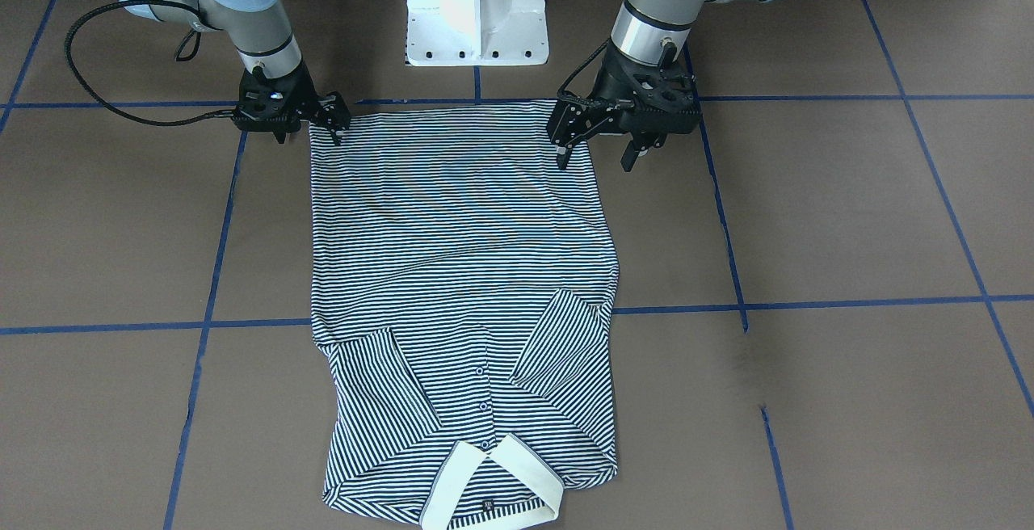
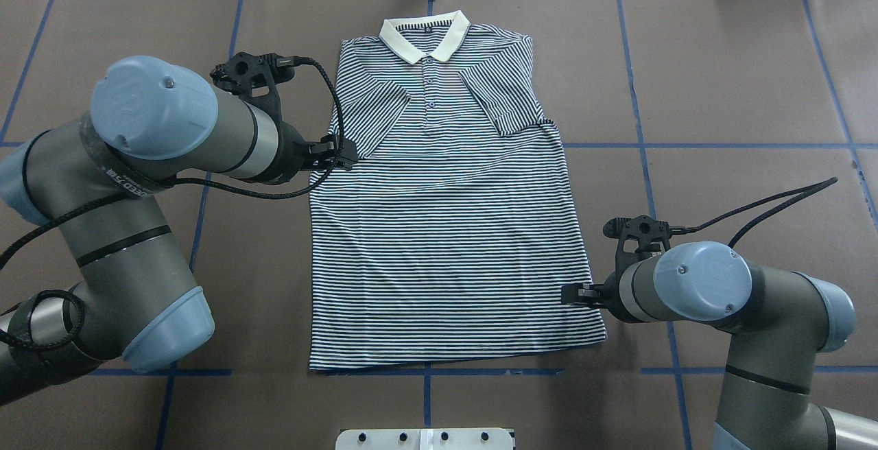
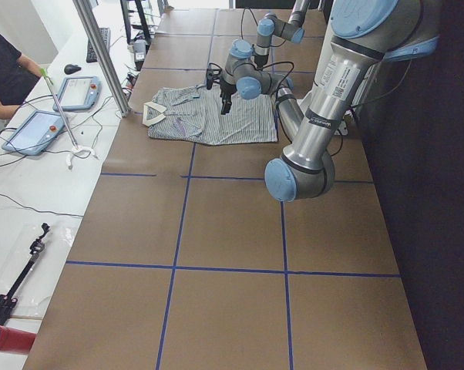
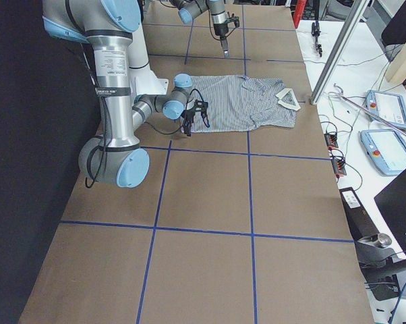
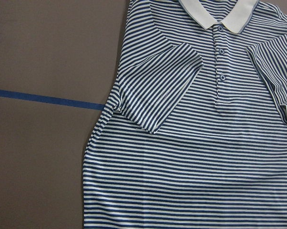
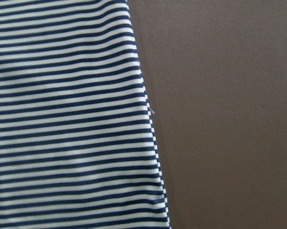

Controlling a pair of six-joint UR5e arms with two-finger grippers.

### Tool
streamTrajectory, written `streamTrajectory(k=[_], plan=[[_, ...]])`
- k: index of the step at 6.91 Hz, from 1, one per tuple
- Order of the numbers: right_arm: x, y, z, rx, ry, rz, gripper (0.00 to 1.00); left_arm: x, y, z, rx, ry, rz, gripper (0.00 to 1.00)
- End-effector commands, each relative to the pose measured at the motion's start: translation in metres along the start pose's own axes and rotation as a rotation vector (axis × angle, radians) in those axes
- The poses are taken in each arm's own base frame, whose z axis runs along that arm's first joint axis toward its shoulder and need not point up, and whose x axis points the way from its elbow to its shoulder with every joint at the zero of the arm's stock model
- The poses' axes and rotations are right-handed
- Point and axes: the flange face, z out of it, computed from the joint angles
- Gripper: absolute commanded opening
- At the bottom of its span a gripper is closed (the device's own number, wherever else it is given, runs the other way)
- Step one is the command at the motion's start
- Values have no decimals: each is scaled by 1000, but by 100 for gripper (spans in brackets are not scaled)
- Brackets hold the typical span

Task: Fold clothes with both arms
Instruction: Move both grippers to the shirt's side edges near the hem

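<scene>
- the striped shirt lies flat and front up in the middle of the overhead frame, on the brown table
- its collar is toward the top of that frame and its hem toward the bottom
- both short sleeves are folded in over the chest
- the left gripper, upper right of centre in the front view, hangs over the shirt's side edge, fingers spread wide, holding nothing
- the right gripper, upper left there, is at the hem corner; its fingers are spread wide too
</scene>
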Motion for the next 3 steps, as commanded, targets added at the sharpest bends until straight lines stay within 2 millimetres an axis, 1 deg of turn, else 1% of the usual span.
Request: streamTrajectory(k=[1, 2, 3], plan=[[-3, 12, 4, -22, 3, -13, 99, 0, 0, -2, 1, 3, 1, 100], [-5, 17, 6, -36, 2, -12, 98, 2, 0, -3, 1, 5, 1, 100], [-5, 19, 6, -38, 2, -11, 87, 2, 0, -3, 1, 5, 1, 100]])
